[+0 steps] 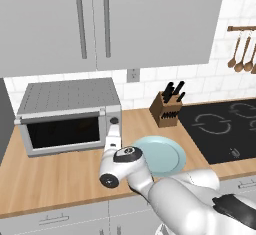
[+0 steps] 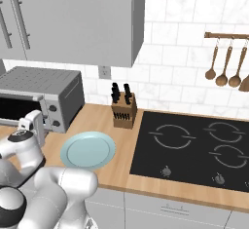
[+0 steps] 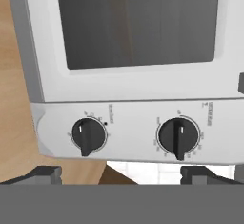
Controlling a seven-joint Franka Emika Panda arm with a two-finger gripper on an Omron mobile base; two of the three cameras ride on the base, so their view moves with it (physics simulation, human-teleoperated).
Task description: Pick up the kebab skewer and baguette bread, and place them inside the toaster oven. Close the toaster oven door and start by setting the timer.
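now | toaster oven door [image 1: 62,131] shut | plate [image 2: 87,150] bare | pincer [image 3: 121,174] wide open, holding nothing

Grey cabinets [image 1: 100,24] hang over a wood counter [image 1: 60,179], white tile wall [image 2: 170,52] and black cooktop [image 2: 194,145].

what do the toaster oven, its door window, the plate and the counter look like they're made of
Toaster oven: looks like brushed silver-grey metal, matte, with a dotted top.
Door window: seems to be dark tinted glass, smooth in a pale frame.
Plate: pale blue and plain, probably glazed ceramic, though plastic can't be ruled out.
Counter: warm tan with faint grain, so it looks like wood or a wood-look surface.
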